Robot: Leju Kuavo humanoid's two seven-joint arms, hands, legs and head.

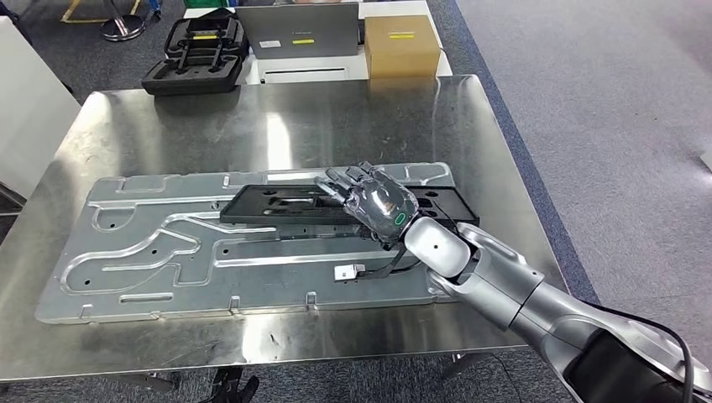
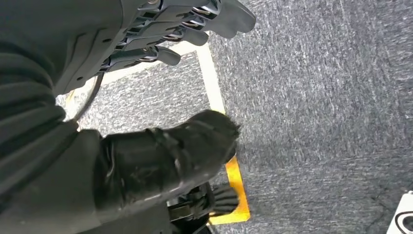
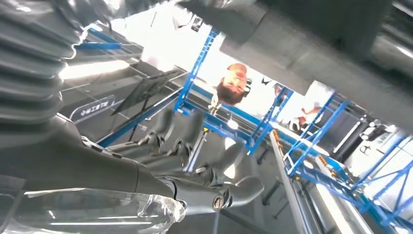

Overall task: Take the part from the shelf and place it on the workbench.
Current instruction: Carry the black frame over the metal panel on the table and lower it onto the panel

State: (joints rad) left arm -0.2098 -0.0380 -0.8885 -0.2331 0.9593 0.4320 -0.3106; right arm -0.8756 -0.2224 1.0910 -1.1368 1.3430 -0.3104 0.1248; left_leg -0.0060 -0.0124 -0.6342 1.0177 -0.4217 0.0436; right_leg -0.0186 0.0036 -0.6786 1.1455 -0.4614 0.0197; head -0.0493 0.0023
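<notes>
The part, a flat black rectangular plate with cut-outs (image 1: 277, 204), lies on a large silver machined panel (image 1: 159, 252) on the steel workbench (image 1: 252, 117). My right hand (image 1: 374, 201) rests over the right half of the black plate, palm down, fingers stretched forward and apart, with nothing gripped. Seen from the right wrist, the same hand (image 3: 195, 161) has its fingers spread. My left hand (image 2: 185, 29) hangs over grey carpet with its fingers extended and holds nothing.
A small silver camera on a black bracket juts out from my right wrist. Beyond the bench stand a black foam case (image 1: 197, 54), a grey laptop (image 1: 298, 29) and a cardboard box (image 1: 401, 44). A person (image 3: 233, 87) stands by blue racks.
</notes>
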